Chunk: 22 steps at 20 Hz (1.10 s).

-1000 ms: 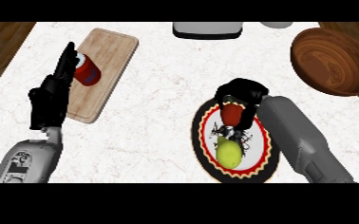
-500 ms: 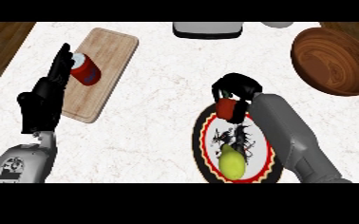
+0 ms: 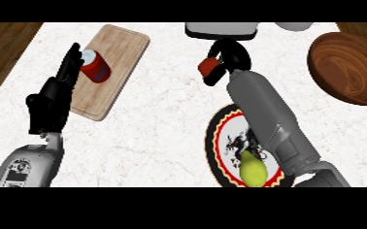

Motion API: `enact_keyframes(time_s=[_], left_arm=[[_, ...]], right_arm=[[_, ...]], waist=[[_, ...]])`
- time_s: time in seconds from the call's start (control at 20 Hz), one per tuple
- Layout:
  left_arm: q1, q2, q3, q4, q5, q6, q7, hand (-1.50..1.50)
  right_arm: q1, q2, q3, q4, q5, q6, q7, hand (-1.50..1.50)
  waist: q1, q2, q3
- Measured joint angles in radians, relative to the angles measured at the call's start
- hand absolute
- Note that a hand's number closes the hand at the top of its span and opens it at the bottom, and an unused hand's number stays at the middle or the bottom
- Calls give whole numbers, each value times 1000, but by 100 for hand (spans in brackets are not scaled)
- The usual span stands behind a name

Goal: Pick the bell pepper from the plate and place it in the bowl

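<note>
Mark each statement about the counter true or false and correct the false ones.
1. The right robot hand holds the red bell pepper above the counter, clear of the plate. True.
2. The wooden bowl already holds the bell pepper. False: the pepper is in the right robot hand, left of the bowl.
3. A yellow-green pear lies on the patterned plate. True.
4. The red can stands on the bare marble counter. False: it lies on the wooden cutting board.
5. The left robot hand is curled round the can. False: its fingers are straight, resting open beside the board at the view's left.
</note>
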<state>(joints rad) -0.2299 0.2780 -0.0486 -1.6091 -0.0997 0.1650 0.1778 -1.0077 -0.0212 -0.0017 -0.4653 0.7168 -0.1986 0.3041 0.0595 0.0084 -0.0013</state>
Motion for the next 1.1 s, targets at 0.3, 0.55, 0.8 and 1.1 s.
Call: enact_keyframes(time_s=[0.3,0.55,0.8,1.1], left_arm=[[-25,-4,-3,16,-11,3,6,0],[-20,-5,12,22,-14,9,6,0],[-12,-2,37,31,-7,6,-2,0],[-1,-6,45,29,-14,7,-9,0]], right_arm=[[-129,16,7,-26,21,-324,239,150],[-225,16,50,26,127,-469,462,150],[-222,-18,56,36,201,-533,542,150],[-144,-123,4,-10,194,-606,493,150]], waist=[[3,-1,0],[-21,-5,0],[-43,-7,0],[-52,-6,1]])
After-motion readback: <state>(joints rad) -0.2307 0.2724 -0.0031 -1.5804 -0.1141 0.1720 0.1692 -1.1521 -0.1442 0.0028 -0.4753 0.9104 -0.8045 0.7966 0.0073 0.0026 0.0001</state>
